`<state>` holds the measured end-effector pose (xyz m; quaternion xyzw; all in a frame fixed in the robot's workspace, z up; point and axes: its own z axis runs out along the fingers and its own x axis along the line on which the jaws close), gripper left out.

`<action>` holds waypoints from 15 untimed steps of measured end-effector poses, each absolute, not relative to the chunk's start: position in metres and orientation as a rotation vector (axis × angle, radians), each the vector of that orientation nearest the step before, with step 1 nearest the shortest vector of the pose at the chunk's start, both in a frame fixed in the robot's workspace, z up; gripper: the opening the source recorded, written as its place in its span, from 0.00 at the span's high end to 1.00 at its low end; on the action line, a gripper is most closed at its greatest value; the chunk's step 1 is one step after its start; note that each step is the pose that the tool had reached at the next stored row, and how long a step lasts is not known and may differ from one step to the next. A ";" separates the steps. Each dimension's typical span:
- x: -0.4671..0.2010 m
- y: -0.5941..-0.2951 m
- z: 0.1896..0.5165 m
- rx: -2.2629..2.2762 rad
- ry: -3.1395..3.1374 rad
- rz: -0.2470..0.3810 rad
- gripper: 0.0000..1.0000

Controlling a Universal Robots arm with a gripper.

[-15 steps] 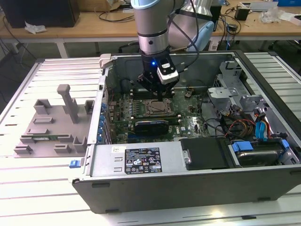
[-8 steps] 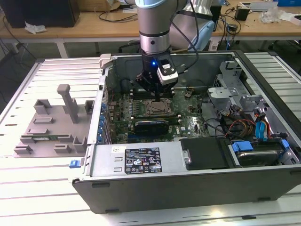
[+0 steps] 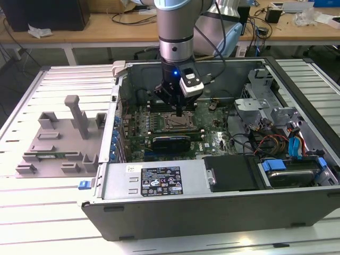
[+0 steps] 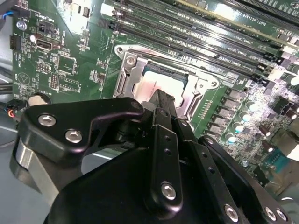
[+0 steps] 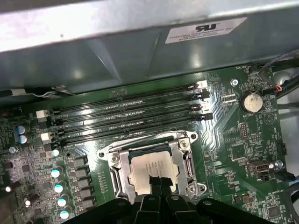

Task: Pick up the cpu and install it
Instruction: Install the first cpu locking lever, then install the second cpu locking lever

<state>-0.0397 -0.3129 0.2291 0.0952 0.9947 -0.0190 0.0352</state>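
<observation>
The cpu [image 5: 154, 167] is a silver square lying flat inside the open metal-framed socket [image 5: 117, 171] on the green motherboard [image 5: 233, 149]. It also shows in the second wrist view as a pale plate [image 4: 161, 83] within the socket frame [image 4: 127, 77]. My gripper [image 5: 160, 183] hangs straight down over it, fingers pressed together, tips at the cpu's near edge. Whether the tips touch the plate I cannot tell. In the exterior view the gripper [image 3: 180, 113] stands above the socket [image 3: 178, 124] in the middle of the open computer case [image 3: 159, 183].
Several black memory slots [image 5: 126, 116] run beside the socket, with the case wall [image 5: 140, 51] just past them. A coin battery [image 5: 252, 101] sits on the board. Drive bays and cables [image 3: 281, 143] fill the exterior view's right. A grey parts holder [image 3: 58, 138] lies outside the case on the left.
</observation>
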 end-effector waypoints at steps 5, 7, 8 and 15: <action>-0.040 -0.313 0.238 0.293 3.057 -0.058 0.89; -0.040 -0.313 0.238 0.293 3.058 -0.058 0.89; -0.040 -0.313 0.238 0.293 3.058 -0.059 0.89; -0.040 -0.313 0.238 0.292 3.062 -0.059 0.89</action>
